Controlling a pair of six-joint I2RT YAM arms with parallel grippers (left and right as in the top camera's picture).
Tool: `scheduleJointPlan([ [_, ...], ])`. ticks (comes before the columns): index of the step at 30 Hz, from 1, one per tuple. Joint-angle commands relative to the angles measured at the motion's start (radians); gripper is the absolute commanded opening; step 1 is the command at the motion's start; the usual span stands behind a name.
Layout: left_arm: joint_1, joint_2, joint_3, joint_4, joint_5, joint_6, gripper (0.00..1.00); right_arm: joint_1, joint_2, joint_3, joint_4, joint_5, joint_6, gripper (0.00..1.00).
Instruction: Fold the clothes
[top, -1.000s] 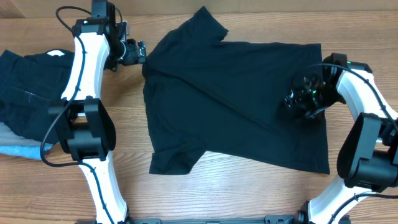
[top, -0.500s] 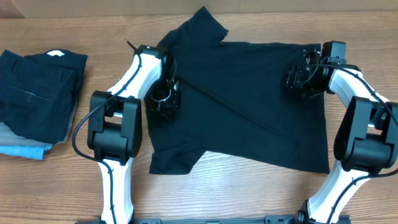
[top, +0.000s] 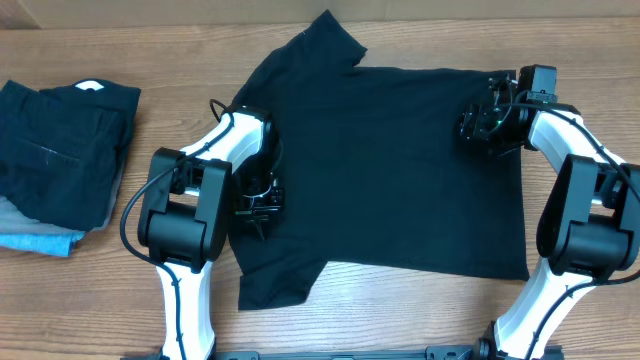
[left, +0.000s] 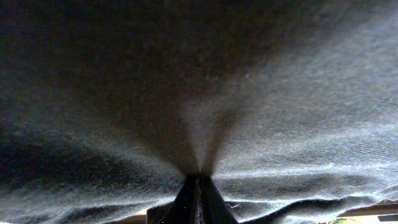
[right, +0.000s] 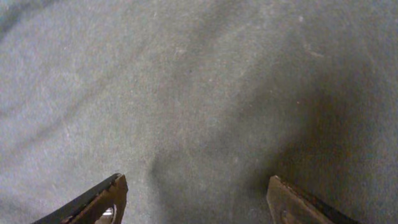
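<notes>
Pale wood-grain surface (top: 400, 310) fills the overhead view, and a plain black short-sleeved T-shirt (top: 390, 170) of soft fabric lies spread flat across its middle, with 1 sleeve reaching toward the far edge and the other toward the near edge. A stack of folded dark, grey and light-blue garments (top: 60, 150) sits by the left edge, apart from the shirt.

The left fingers (left: 198, 199) are clenched on the shirt's left border between the 2 sleeves. The wrist view shows the cloth puckered into a tight ridge where they meet. The right fingers (top: 487, 127) are spread apart low over the shirt's right side toward the far edge, with flat fabric under them and nothing gripped.

The step looks like tugging the left border toward the near edge to straighten the shirt. The pinch is small, so soft cloth could slide out as it is pulled. I cannot tell whether it holds 1 layer or 2; with only the top layer caught, the shirt would come out lopsided. With the right side unheld, a pull from the left may drag the whole shirt instead of straightening it.
</notes>
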Motion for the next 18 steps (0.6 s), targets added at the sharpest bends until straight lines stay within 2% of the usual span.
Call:
scheduleJointPlan([
  [1,0.0,0.035,0.017,0.026,-0.121,-0.025,0.04,-0.002,0.007,0.014,0.005,0.009,-0.007,0.88],
  [2,0.0,0.034,0.058,0.009,-0.118,-0.025,0.06,-0.002,0.007,0.014,0.006,0.009,-0.007,0.91],
  [4,0.0,0.031,0.158,-0.043,-0.119,-0.024,0.2,-0.002,0.007,0.014,0.006,0.004,-0.006,0.99],
  [6,0.0,0.028,0.29,-0.111,-0.121,-0.021,0.28,-0.002,0.005,0.032,-0.024,-0.038,-0.006,1.0],
  [7,0.0,0.028,0.385,-0.15,-0.121,-0.02,0.37,-0.002,-0.006,0.078,-0.099,-0.043,-0.002,1.0],
  [8,0.0,0.027,0.44,-0.169,-0.121,-0.02,0.41,-0.002,-0.018,0.106,-0.141,-0.044,-0.003,1.0],
  [10,0.0,0.027,0.636,-0.212,-0.109,-0.013,0.51,-0.003,-0.1,0.235,-0.366,-0.039,-0.003,1.0],
  [12,0.0,0.022,0.761,-0.243,-0.062,-0.002,0.52,-0.003,-0.203,0.266,-0.482,0.042,0.05,1.0],
  [14,0.0,-0.027,0.86,-0.282,-0.096,0.02,0.51,-0.004,-0.295,0.266,-0.539,0.137,0.116,1.0],
  [18,-0.023,-0.284,0.887,-0.259,-0.122,-0.008,0.52,-0.002,-0.483,0.266,-0.705,0.159,0.244,1.0],
])
